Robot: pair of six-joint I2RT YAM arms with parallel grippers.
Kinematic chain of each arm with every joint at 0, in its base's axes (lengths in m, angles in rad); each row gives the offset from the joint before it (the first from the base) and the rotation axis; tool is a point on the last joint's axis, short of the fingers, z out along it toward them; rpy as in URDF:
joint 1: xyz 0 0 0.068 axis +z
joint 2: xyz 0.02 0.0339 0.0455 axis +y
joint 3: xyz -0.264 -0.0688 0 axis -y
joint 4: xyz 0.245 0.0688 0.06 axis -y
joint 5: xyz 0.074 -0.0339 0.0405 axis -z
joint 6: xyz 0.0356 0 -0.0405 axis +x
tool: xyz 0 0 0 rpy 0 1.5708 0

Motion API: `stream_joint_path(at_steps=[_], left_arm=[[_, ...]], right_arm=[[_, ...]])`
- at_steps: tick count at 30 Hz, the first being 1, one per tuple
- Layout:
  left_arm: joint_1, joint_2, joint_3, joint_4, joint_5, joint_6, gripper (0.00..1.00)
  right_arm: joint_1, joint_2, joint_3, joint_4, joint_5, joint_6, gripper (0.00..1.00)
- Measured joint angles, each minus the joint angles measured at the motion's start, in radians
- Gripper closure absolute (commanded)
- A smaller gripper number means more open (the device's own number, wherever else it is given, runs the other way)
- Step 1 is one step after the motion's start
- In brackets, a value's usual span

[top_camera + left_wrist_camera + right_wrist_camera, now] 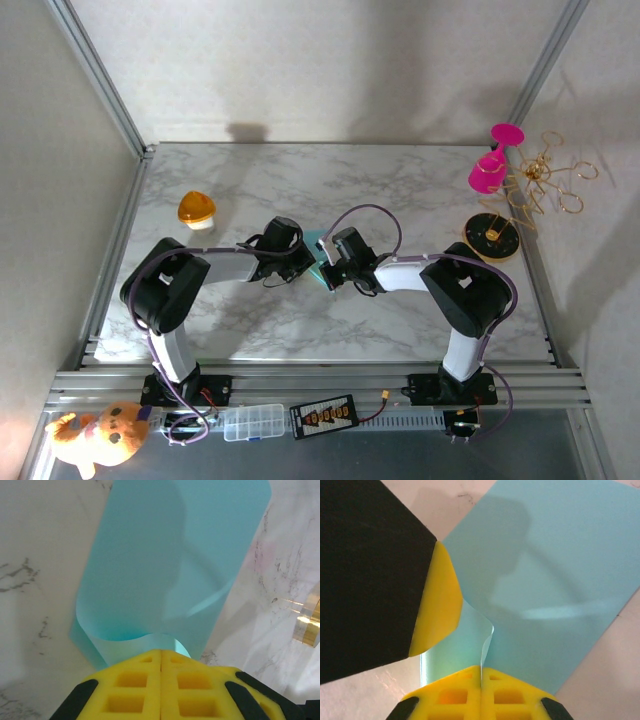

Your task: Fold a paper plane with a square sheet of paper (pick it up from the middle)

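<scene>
Top external view: both arms reach inward and meet at the middle of the marble counter (pixel 400 190). The left claw (pixel 306 256) and right claw (pixel 331 268) stand tip to tip over the square sheet of paper (pixel 319 243), which lies teal between them. An orange dome (pixel 197 209) sits well apart at the far left.

Left wrist view: the left claw (pixel 161 652) has its yellow pads pressed together with no gap, pinching the near edge of the sheet. The paper bulges up from the counter in a curl just ahead of the pads.

Right wrist view: the right claw (pixel 481 669) is likewise closed flat on a raised fold of the sheet. A finger of the left claw touches that fold from the left.
</scene>
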Motion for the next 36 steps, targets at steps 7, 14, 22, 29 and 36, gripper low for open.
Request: stream_joint_path(at_steps=[7, 14, 22, 29, 36], left_arm=[[0.000, 0.010, -0.005, 0.006, -0.003, 0.000, 0.95], [0.000, 0.026, -0.005, 0.012, -0.003, 0.000, 0.95], [0.000, 0.028, -0.005, 0.014, -0.005, 0.000, 0.95], [-0.002, 0.028, -0.005, 0.011, -0.015, 0.005, 0.95], [-0.005, 0.028, -0.005, 0.010, -0.026, 0.009, 0.95]], right_arm=[[0.000, 0.002, 0.001, 0.002, 0.000, 0.000, 0.98], [0.000, 0.006, 0.005, 0.006, 0.000, 0.000, 0.97], [-0.001, 0.008, 0.007, 0.006, 0.000, 0.001, 0.95], [-0.004, 0.001, 0.007, 0.004, 0.000, 0.039, 0.77], [-0.041, -0.108, 0.005, -0.024, 0.004, 0.113, 0.63]])
